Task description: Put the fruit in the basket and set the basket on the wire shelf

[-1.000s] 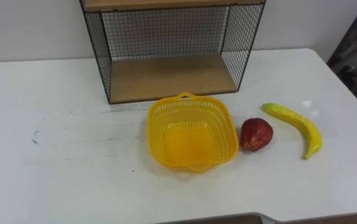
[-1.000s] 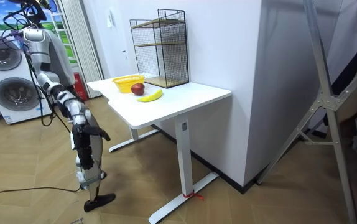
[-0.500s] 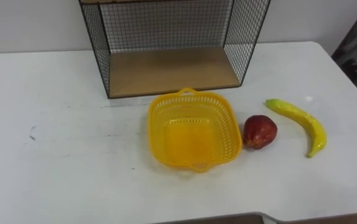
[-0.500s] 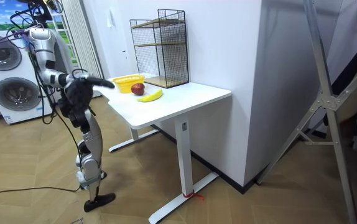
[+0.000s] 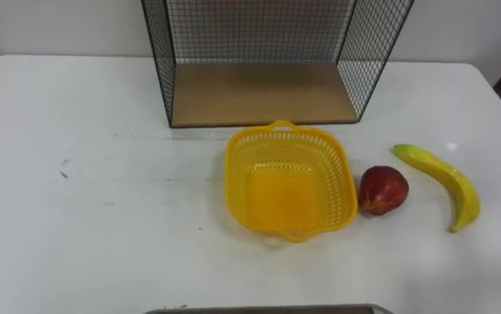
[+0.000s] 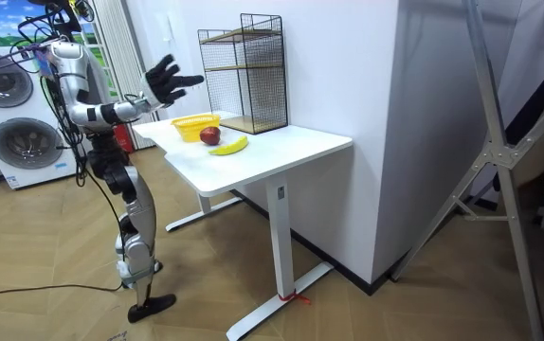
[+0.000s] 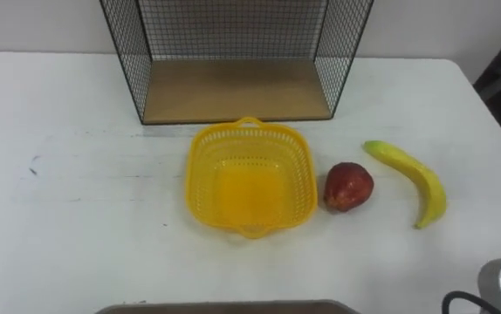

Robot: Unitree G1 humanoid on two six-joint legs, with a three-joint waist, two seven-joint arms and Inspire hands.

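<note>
On the counter [image 5: 85,201]: a yellow basket [image 5: 242,174], a red apple [image 5: 383,189] and a banana [image 5: 442,179] lie in a row from the centre to the robot's right, all in front of the wire shelf [image 5: 259,92].
Basket: upright, mouth up and empty. One small handle tab faces the shelf, the other faces the robot. It sits just before the shelf's open front.
Apple: just right of the basket, with a narrow gap between them.
Banana: right of the apple and apart from it. Its long axis runs diagonally, the far end pointing back and left toward the shelf, the near end pointing toward the robot and to the right. The outer curve bulges to the right.
Wire shelf: at the back of the counter by the wall, its wooden bottom board level with the counter top.
Right hand [image 6: 168,81]: in the room view, held high above the counter's near end, fingers spread apart, holding nothing.
Robot: stands at the counter's end on the room view's left, facing the shelf.
</note>
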